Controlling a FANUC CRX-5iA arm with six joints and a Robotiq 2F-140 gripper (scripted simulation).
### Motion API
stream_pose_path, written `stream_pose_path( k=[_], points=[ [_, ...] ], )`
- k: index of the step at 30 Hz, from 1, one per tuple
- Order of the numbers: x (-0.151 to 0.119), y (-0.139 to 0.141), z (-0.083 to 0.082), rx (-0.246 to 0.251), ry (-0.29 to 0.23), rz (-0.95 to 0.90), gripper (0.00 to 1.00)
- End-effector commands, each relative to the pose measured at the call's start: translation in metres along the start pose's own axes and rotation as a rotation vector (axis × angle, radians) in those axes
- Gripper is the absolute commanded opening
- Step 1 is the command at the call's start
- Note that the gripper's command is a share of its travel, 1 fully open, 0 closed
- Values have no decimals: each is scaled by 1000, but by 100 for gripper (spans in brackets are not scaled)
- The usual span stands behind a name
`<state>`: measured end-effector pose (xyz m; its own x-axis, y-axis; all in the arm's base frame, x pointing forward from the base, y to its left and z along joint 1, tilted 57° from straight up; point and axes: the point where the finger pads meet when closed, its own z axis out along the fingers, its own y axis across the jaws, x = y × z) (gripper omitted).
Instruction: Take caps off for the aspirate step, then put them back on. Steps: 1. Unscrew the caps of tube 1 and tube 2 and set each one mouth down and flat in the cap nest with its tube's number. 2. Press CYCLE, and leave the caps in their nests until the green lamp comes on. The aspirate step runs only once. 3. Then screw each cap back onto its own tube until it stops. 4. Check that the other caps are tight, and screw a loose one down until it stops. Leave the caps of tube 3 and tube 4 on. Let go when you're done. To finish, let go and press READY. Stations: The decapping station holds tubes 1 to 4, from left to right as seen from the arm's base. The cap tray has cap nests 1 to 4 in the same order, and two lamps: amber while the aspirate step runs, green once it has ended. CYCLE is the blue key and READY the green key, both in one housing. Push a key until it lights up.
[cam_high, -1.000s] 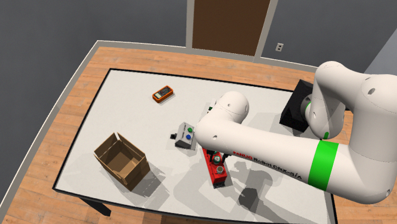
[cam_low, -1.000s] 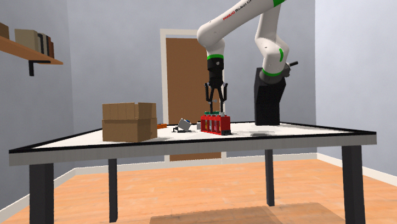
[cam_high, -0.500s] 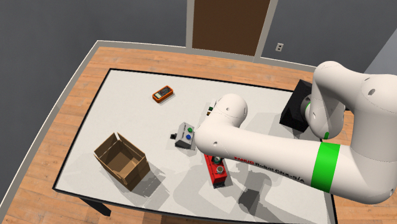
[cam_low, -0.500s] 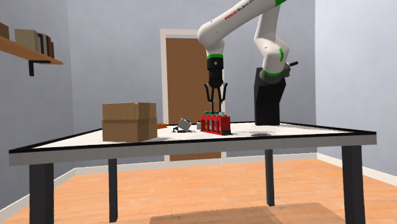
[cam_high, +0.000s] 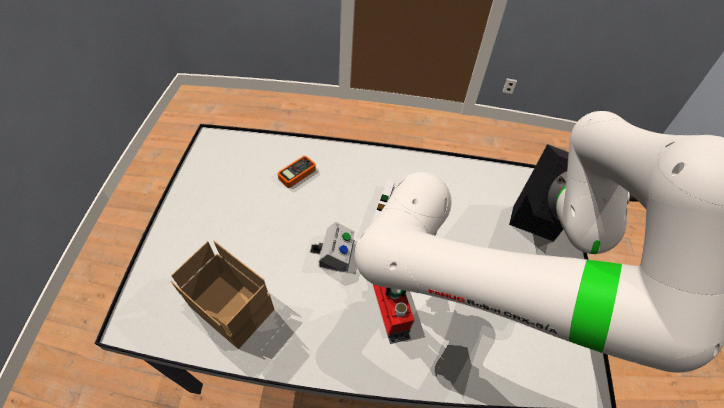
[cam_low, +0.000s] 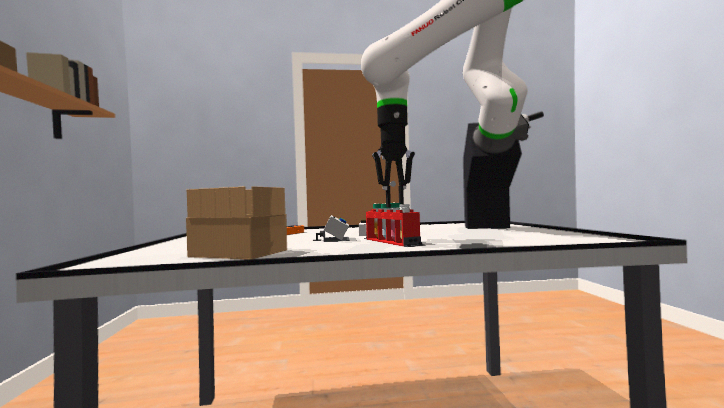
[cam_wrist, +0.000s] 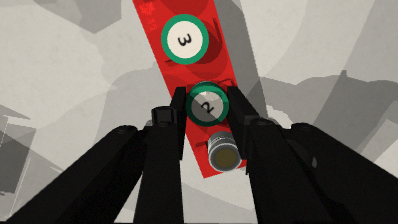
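The red decapping rack (cam_wrist: 200, 95) runs up the middle of the wrist view. My gripper (cam_wrist: 206, 102) hangs straight down over it, and its two black fingers press on both sides of the green-rimmed cap of tube 2 (cam_wrist: 207, 105), which sits on its tube. Tube 1 (cam_wrist: 223, 157) stands open with no cap. The cap of tube 3 (cam_wrist: 184, 39) is on. In the side view the gripper (cam_low: 393, 201) reaches the cap tops of the rack (cam_low: 393, 227). The arm hides most of the cap tray (cam_high: 383, 200). I cannot see cap 1 or tube 4.
The grey key housing (cam_high: 338, 248) with the green key (cam_high: 346, 236) and blue key (cam_high: 344, 248) stands left of the rack. An open cardboard box (cam_high: 222, 293) sits front left and an orange multimeter (cam_high: 296, 171) at the back. The black arm pedestal (cam_high: 537, 202) is on the right.
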<state>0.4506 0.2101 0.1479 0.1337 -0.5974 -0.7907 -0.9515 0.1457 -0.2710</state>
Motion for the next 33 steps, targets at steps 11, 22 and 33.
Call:
stream_pose_path(
  k=[11,22,33],
  points=[
    [0,0,-1,8,-9,-649,30],
    [0,0,-1,9,-8,-846,30],
    [0,0,-1,9,-8,-846,41]
  ],
)
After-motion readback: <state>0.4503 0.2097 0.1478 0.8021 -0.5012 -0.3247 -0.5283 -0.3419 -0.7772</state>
